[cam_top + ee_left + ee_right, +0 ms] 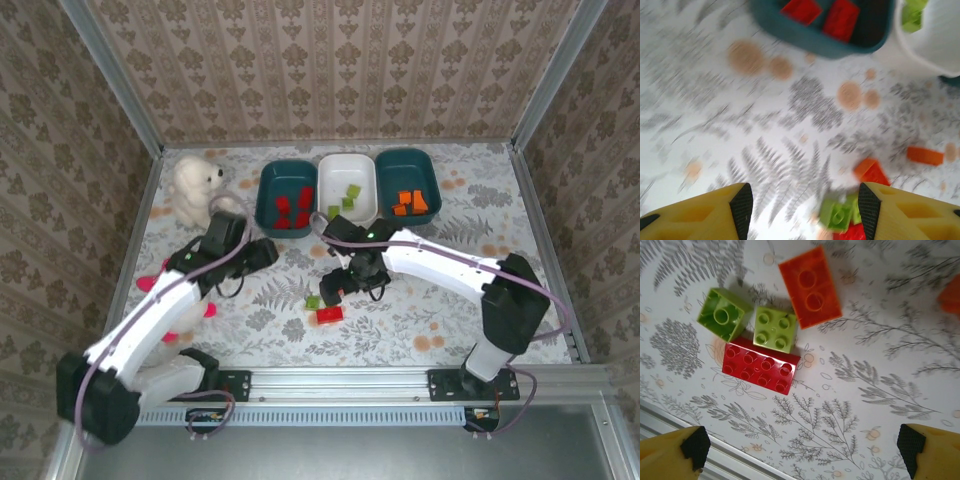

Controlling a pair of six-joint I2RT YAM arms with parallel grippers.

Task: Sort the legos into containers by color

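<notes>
Three containers stand in a row at the back: a teal tub [270, 200] with red legos [292, 212], a white tub [347, 168] with green ones [347, 197], and a teal tub [408, 165] with orange ones [413, 203]. Loose legos lie in a cluster mid-table: a red brick [761, 365], two green bricks [724, 313] [775, 328] and an orange brick [810, 286]. My right gripper [803, 450] hangs open over the table just beside this cluster. My left gripper [805, 210] is open and holds nothing, left of the cluster, with a green brick [837, 215] by its right finger.
A white plush bear [195, 185] sits at the back left, and a pink plush toy [150, 283] lies under my left arm. Another orange brick [925, 155] lies apart to the right. A metal rail [340, 380] runs along the near edge.
</notes>
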